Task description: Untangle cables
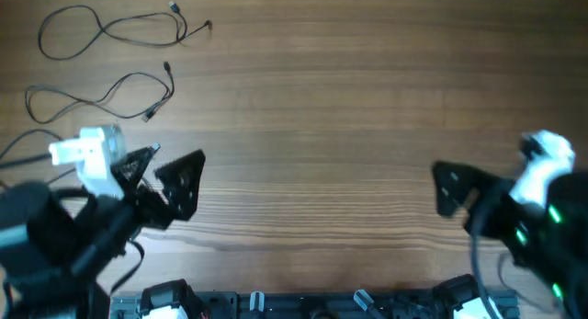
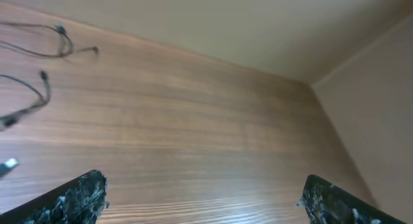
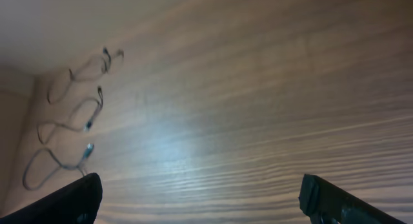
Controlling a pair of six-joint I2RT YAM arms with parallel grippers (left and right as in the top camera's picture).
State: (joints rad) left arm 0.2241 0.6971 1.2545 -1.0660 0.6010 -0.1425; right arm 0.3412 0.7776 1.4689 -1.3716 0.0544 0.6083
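Overhead, three thin dark cables lie as separate loose strands at the far-left part of the wooden table point(image 1: 322, 108). The farthest cable point(image 1: 108, 28) forms a wide loop. The middle cable point(image 1: 101, 100) runs wavy just nearer. The nearest cable point(image 3: 64, 164) is largely covered from above by the left arm point(image 1: 55, 227), but it shows as a small loop in the right wrist view.

The left gripper point(image 1: 165, 167) sits near the nearest cable's plug end, jaws spread wide over bare wood, holding nothing. The right gripper point(image 3: 200, 188) hangs well apart at the table's right side, likewise released and empty. A beige wall point(image 2: 226, 24) borders the table's far edge.
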